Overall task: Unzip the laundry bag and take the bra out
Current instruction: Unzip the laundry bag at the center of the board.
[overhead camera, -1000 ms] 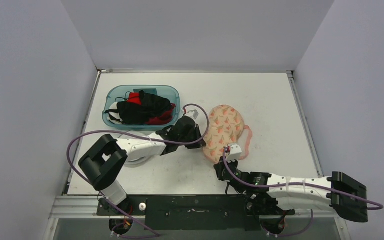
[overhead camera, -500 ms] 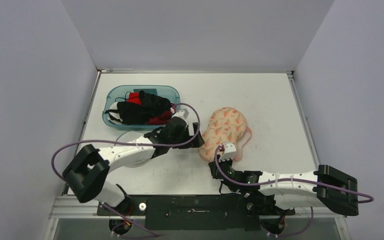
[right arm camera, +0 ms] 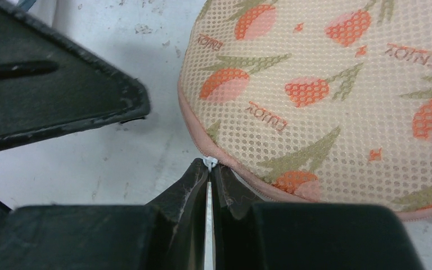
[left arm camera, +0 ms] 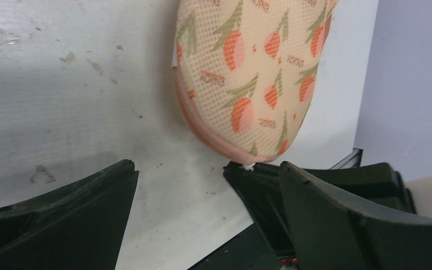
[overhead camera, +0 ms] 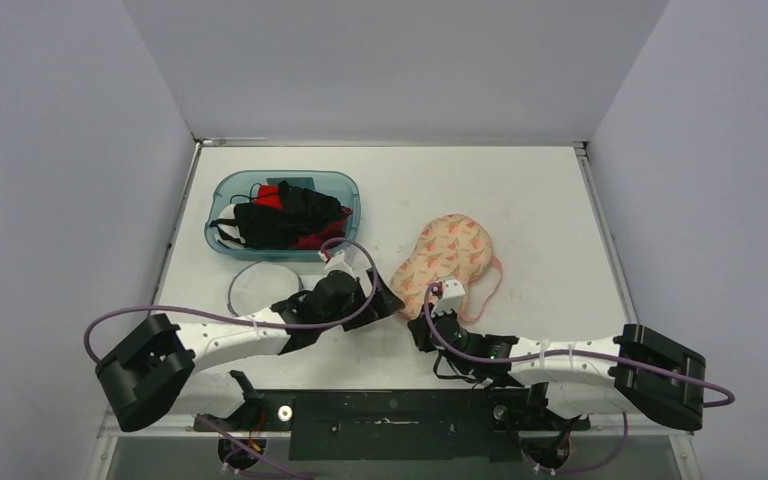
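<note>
The right gripper lies low on the white table, nearest the arm bases. Its two black fingers are pressed together, pinching the small white zipper pull at the near edge of a rounded peach mesh laundry bag. Just to its left, the left gripper has its fingers wide apart and holds nothing. Its tips are close to the bag's near left edge but not touching it. The bag rests near the middle of the table, printed with orange tulips on olive stems and edged with pink zip tape. The word "ENJOY" repeats in small orange capitals across the mesh. A pink band loops out at the bag's near right side. What is inside the bag cannot be made out. Farther off to the left stands a translucent teal plastic tub holding black and red garments.
</note>
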